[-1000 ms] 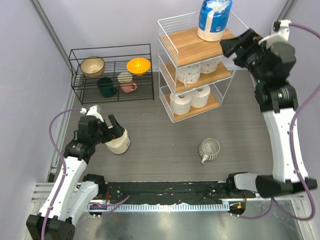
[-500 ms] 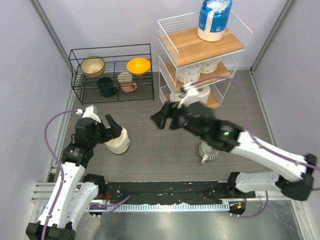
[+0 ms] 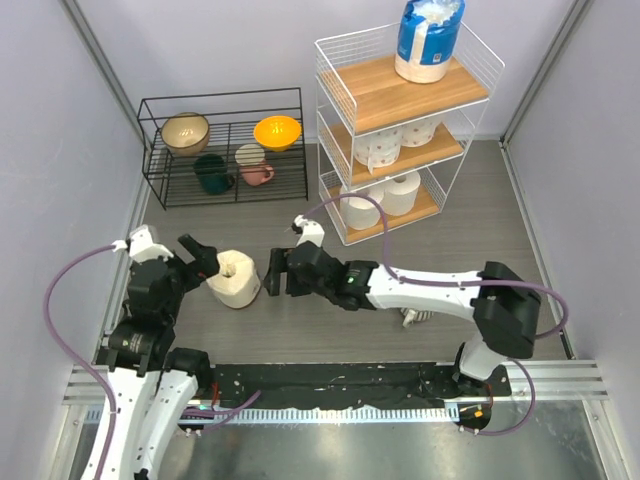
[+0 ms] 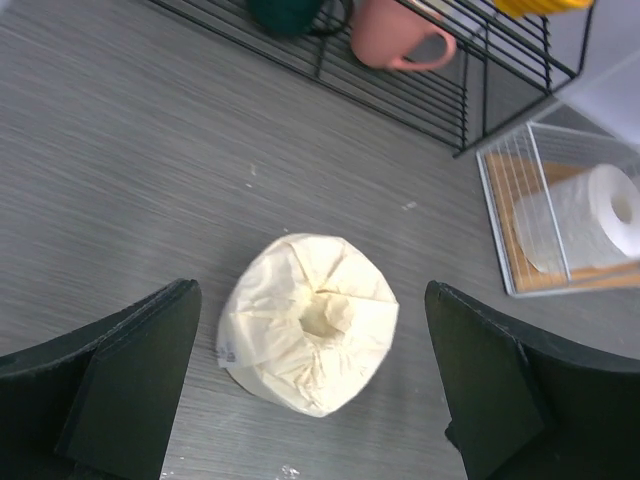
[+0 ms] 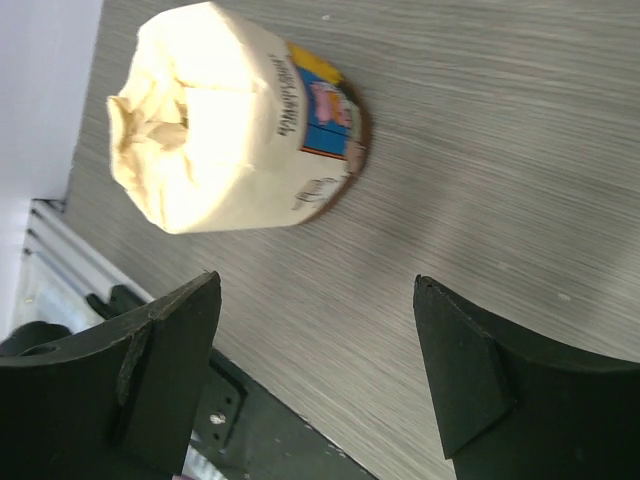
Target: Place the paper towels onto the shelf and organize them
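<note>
Left wrist view: the cream roll point(image 4: 308, 325) stands on the table point(image 4: 120, 170) between the left tool's point(image 4: 308, 295) spread fingers, untouched — in the top external view the right tool point(image 5: 310, 300) gapes beside it too. We judge it light, soft, crushable — best pinched gently across its sides, mid-height.

There are six paper towel rolls: four white rolls point(image 3: 378, 148), one cream roll point(image 3: 232, 277) and one blue-wrapped roll point(image 3: 428, 38). One shelf point(image 3: 322, 60) has three wooden boards point(image 3: 375, 95). One black rack point(image 3: 285, 181) holds two bowls point(image 3: 185, 132) and two mugs point(image 3: 212, 173).
</note>
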Motion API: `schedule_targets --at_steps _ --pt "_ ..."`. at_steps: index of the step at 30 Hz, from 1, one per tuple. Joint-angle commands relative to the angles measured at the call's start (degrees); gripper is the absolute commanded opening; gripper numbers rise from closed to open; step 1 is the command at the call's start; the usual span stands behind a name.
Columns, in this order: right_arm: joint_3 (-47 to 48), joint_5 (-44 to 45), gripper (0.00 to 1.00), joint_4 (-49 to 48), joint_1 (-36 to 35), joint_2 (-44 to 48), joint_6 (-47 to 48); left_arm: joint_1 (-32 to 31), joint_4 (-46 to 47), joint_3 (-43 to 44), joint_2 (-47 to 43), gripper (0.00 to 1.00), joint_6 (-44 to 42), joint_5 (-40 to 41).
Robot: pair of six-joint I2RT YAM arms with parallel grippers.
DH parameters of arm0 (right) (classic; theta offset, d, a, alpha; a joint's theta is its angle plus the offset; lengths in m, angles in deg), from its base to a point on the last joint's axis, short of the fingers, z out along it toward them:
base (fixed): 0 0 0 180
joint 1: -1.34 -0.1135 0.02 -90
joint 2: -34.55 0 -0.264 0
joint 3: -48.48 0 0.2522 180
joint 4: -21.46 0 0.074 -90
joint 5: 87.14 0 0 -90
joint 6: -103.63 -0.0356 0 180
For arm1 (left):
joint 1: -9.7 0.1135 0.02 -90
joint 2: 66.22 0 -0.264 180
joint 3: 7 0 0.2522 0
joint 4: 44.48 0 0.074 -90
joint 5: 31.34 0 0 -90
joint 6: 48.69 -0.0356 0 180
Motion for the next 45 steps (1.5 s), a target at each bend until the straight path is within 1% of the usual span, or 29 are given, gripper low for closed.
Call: schedule_targets --at_steps 1,5,9,13,17,19,27,30,31,32,33,34,35,37,42,45 --pt "6.4 -4.4 0.83 -8.9 -0.1 -4.4 -2.3 -0.1 -3.6 2.4 -0.3 0.99 2.4 11.2" --pt "12.1 -6.2 0.83 -9.1 -0.1 -9.0 -1.5 -0.2 -4.9 2.6 -0.8 1.0 3.7 12.7" --pt "16.4 -7.0 0.83 -8.4 -0.1 -13.1 -0.7 -0.2 -4.7 2.3 -1.0 1.0 3.9 12.2" --pt "19.5 -6.2 0.83 -6.9 -0.1 -15.9 -0.7 -0.2 -4.7 2.3 -1.2 1.0 3.8 12.4" --pt "24.3 -3.1 0.83 0.9 -0.1 -18.9 -0.7 -0.2 -4.9 2.5 -1.5 0.99 3.7 12.8" --pt "25.3 -2.7 0.83 3.1 -0.1 -20.4 -0.6 -0.2 -5.1 2.4 -1.5 1.0 3.7 12.9" --pt "29.3 -2.6 0.82 8.2 -0.1 -24.5 0.1 -0.2 -5.2 2.5 -1.7 1.0 3.7 12.8" --pt "30.2 -2.1 0.81 9.5 -0.1 -25.8 0.1 -0.2 -5.1 2.4 -1.7 1.0 3.6 12.6" --pt "30.2 -1.9 0.79 9.6 -0.1 -26.0 0.2 -0.1 -5.1 2.4 -1.7 0.99 3.7 12.6" --pt "29.9 -1.6 0.65 9.5 -0.1 -25.7 0.6 -0.1 -5.1 2.4 -1.7 1.0 3.7 12.5" --pt "29.5 -1.2 0.56 9.1 -0.1 -25.3 0.9 -0.2 -5.1 2.4 -1.7 1.0 3.7 12.5" --pt "27.8 -0.9 0.51 7.1 -0.1 -24.6 1.4 -0.2 -5.1 2.4 -1.7 1.0 3.7 12.5" --pt "27.0 0.1 0.44 6.2 -0.1 -23.8 2.0 -0.2 -5.2 2.4 -1.7 1.0 3.6 12.5" --pt "25.3 2.3 0.4 5.3 0.0 -21.0 2.9 -0.1 -5.1 2.4 -1.7 1.0 3.6 12.5" --pt "22.8 3.3 0.32 4.6 0.4 -13.1 6.7 -0.2 -5.0 2.3 -1.9 1.0 3.6 12.4" --pt "20.4 2.6 0.31 4.3 1.5 -9.8 6.6 -0.2 -5.0 2.2 -1.9 1.0 3.6 12.3"
